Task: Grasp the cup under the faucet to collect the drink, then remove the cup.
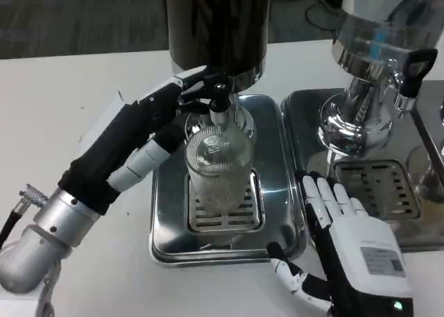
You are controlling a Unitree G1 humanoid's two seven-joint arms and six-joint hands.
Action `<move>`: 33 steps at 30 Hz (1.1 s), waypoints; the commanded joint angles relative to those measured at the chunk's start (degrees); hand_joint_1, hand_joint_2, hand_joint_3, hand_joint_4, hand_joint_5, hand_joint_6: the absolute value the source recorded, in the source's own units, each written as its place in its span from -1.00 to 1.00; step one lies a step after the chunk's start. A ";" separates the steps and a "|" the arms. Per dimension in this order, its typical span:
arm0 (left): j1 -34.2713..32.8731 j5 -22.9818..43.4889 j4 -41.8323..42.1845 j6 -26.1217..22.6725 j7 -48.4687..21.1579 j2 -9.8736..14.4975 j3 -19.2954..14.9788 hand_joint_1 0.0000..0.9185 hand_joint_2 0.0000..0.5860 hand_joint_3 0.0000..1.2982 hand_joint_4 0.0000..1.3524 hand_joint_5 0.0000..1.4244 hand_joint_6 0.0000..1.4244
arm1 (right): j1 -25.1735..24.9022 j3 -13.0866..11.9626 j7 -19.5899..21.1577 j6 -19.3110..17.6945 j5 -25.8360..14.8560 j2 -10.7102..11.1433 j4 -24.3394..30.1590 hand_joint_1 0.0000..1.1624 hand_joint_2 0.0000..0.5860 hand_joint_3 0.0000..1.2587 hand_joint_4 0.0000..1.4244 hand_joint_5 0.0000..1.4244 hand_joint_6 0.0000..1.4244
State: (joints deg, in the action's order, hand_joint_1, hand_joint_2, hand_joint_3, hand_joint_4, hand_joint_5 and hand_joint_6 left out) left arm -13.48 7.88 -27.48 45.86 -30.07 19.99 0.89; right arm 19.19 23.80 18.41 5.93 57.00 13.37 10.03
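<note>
the cup (216,166), a ribbed clear glass, stands upright with its long axis vertical and its mouth pointing up at the faucet (219,103) directly above it. i count one cup, and it sits on the slotted grate (226,216) of the left drip tray (166,230), between my two hands. my left hand (161,116) reaches in from the left; its fingertips are up by the black faucet lever (198,88), above and just left of the cup's rim, and i cannot tell whether they actually press the lever. a lower white finger (142,161) lies close beside the cup's left wall; contact is unclear from here. my right hand (347,244) rests flat, fingers released and spread, pointing away from me, on the table edge between the two trays, to the right of the cup and apart from it. its thumb (288,272) reaches toward the near right corner of the left tray. i count two dispensers, the dark one (216,26) over the cup and a chrome one (374,60) beyond my right fingertips, and two drip trays, the second (305,123) under the chrome unit.
</note>
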 commanded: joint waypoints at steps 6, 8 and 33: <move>3.47 -15.95 6.50 7.09 5.97 4.33 1.85 -1.00 -0.61 -0.59 -0.80 -0.59 -0.59 | -0.82 0.33 -0.30 -0.48 -0.39 0.49 -0.19 -0.29 0.17 -1.00 -1.00 -1.00 -0.93; 3.88 -20.21 7.16 8.31 8.83 5.41 1.82 -1.00 -0.61 -0.59 -0.80 -0.60 -0.60 | -1.03 0.43 -0.44 -0.56 -0.55 0.47 -0.20 -0.29 0.17 -1.00 -1.00 -1.00 -0.93; 5.46 -40.97 8.61 6.61 29.32 15.11 6.45 -1.00 -0.59 -0.60 -0.82 -0.62 -0.80 | -8.22 -4.49 -11.50 0.21 -18.23 -2.61 -0.51 -0.33 -0.33 -1.00 -1.00 -1.00 -1.00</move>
State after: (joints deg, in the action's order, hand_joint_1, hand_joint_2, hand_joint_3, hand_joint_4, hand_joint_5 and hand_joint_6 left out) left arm -10.08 -29.81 -17.80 52.95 1.96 33.56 4.61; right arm 12.80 19.29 8.33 4.22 38.09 11.18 9.43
